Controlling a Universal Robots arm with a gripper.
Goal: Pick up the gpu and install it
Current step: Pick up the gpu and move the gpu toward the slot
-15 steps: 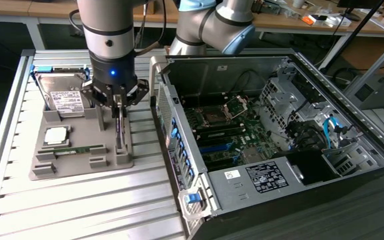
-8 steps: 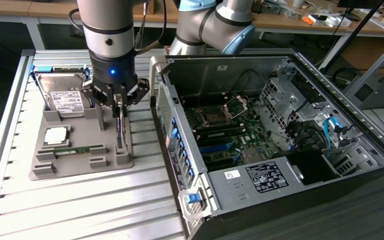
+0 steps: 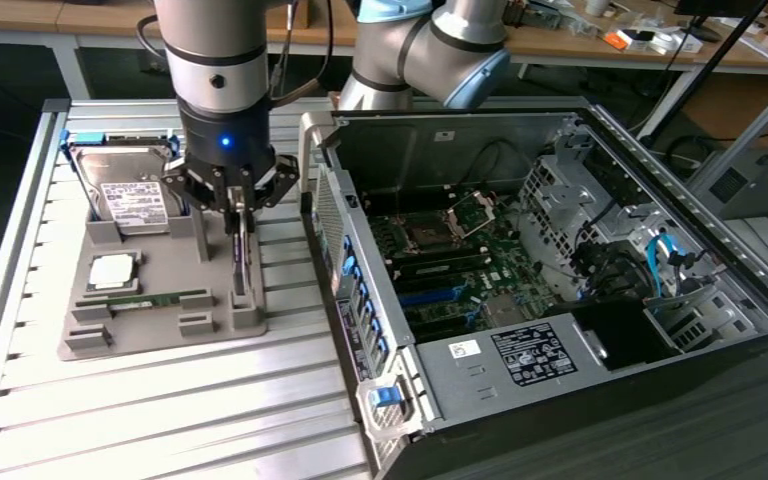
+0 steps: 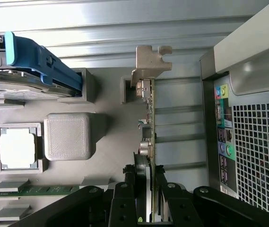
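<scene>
The gpu [image 3: 241, 258] is a thin dark card standing on edge at the exterior view's right side of the grey parts tray [image 3: 157, 338]. In the wrist view the gpu [image 4: 150, 118] is seen edge-on, with its silver end bracket [image 4: 149, 61] at the far end. My gripper [image 3: 239, 205] hangs straight down over the card. My gripper [image 4: 148, 172] has one black finger [image 4: 133, 182] pressed on each face, so it is shut on the card's upper edge. I cannot tell whether the card's lower edge still touches the tray.
The tray also holds a silver hard drive [image 3: 137, 195] in a blue caddy, a square processor [image 3: 113, 268] and a green memory stick [image 3: 144, 298]. The open computer case [image 3: 704, 250] with its motherboard [image 3: 451, 265] stands close on the exterior view's right, its rear wall [image 4: 252, 142] beside the card.
</scene>
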